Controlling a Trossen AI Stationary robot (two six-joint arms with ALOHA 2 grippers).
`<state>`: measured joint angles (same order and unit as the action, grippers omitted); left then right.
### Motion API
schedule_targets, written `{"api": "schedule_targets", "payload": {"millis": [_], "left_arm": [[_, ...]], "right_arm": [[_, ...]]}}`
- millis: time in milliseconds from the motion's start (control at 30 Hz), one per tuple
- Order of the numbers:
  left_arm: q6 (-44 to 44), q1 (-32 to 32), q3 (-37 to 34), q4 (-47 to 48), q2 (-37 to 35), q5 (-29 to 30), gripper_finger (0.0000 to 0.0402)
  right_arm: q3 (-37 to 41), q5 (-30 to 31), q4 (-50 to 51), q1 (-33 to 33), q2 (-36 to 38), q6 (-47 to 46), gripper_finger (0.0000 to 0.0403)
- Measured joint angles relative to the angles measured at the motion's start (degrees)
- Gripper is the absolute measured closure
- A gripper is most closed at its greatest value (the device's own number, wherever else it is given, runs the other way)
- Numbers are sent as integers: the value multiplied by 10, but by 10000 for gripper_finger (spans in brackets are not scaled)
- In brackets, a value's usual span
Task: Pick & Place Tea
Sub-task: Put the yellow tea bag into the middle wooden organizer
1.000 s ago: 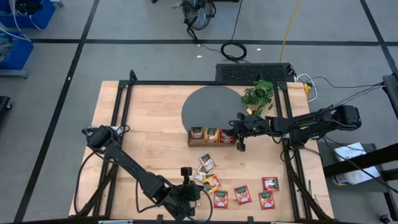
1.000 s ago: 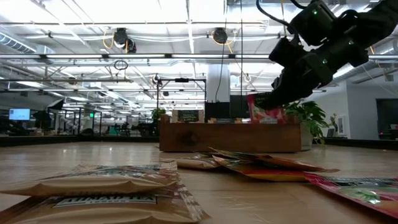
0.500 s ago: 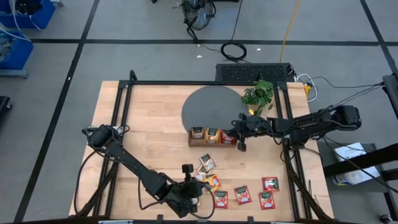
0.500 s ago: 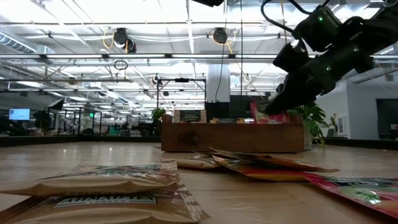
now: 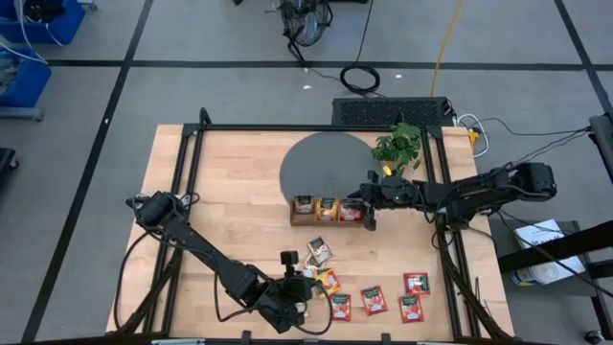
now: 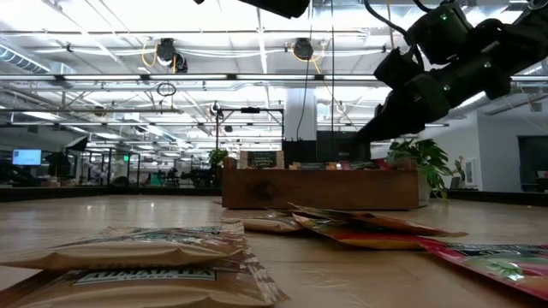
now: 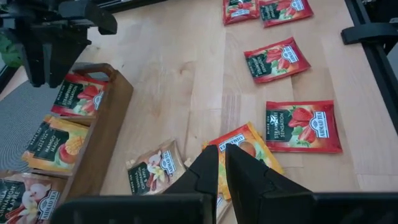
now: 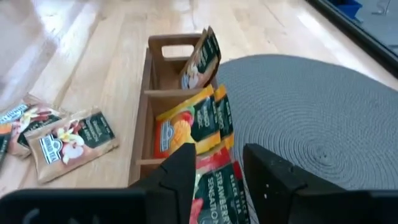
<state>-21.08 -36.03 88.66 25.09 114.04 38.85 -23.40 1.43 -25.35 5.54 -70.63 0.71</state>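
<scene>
Since a second ago my right gripper [image 5: 370, 215] has let the red sachet [image 5: 351, 210] drop into the tray's [image 5: 327, 219] end slot; it stuck up above the rim then, now it sits down inside. My left gripper [image 5: 305, 299] has crept toward the loose pile.

High view: right gripper sits just off the tray's end, the red sachet right beside its tips toward the tray. Left gripper hovers at the pile edge, far nearer the loose tea than the right arm. Four red sachets [image 5: 372, 300] lie flat and spread out beyond the left fingers, away from the tray.

Low view: right gripper [image 6: 368, 135] hangs above the tray [image 6: 318, 188], nothing hanging from it. Beige sachets [image 6: 128, 248] lie flat right up close.

Left wrist view: fingers [image 7: 202, 177] nearly together, nothing between them. An orange sachet [image 7: 244, 149] lies flat straight ahead of the tips, tilted on the wood, overlapping a beige one [image 7: 155, 167] just to the side. That's my likely next pick; it lies flat, so tips would need to get under an edge.

Right wrist view: fingers [image 8: 180, 171] apart, red sachet [image 8: 211, 186] between them but loose, standing in its slot; orange [image 8: 193, 124] and beige [image 8: 200, 59] stand in the slots beyond. Gray mat [image 8: 311, 118] beside the tray. Bare wood, plenty of room.
</scene>
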Motion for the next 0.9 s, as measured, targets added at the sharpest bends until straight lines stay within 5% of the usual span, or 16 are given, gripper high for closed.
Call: {"api": "schedule_targets", "payload": {"millis": [267, 533, 733, 900], "left_arm": [[-12, 0, 0, 19, 0, -7, 364], [-53, 9, 0, -13, 32, -77, 364], [-79, 26, 0, -39, 82, -86, 364], [-97, 39, -1, -45, 85, -88, 364]], "right_arm": [[-3, -1, -34, -31, 0, -5, 283], [-10, 38, -30, -219, -7, 13, 310], [-11, 154, -110, -361, -103, -11, 337], [-13, 162, -258, -405, -208, -6, 371]]}}
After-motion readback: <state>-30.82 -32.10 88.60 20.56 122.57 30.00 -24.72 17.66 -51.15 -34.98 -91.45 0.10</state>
